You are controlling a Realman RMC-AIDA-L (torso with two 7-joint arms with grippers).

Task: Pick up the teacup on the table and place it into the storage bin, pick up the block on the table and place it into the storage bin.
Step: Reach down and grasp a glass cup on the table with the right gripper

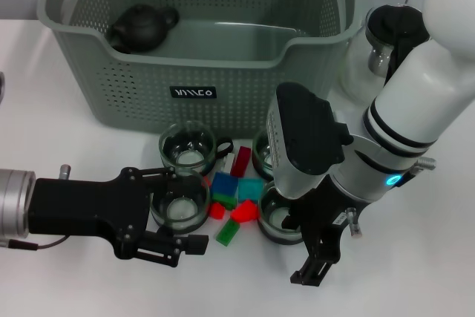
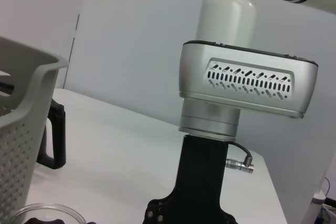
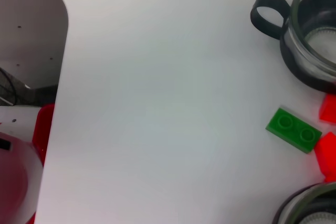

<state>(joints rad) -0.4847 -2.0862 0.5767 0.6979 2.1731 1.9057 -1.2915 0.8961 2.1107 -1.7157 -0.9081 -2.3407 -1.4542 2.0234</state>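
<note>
White desk (image 1: pixel 67 280), pale grey wall behind in the left wrist view. Storage bin (image 1: pixel 223 79) sits at the desk's back, a dark teapot (image 1: pixel 141 26) inside. Left claw (image 1: pixel 178 209) is spread at a glass teacup (image 1: pixel 180 208), contact unclear. Right claw (image 1: pixel 319 261) hangs released over bare desk near another teacup (image 1: pixel 278 217). Coloured blocks (image 1: pixel 234 202) lie between the cups; green block (image 3: pixel 293 129) flat on the desk.

Left tool (image 1: pixel 176 209) reaches in high with fingers spread; right tool (image 1: pixel 320 261) hangs angled downward, fingers parted.
</note>
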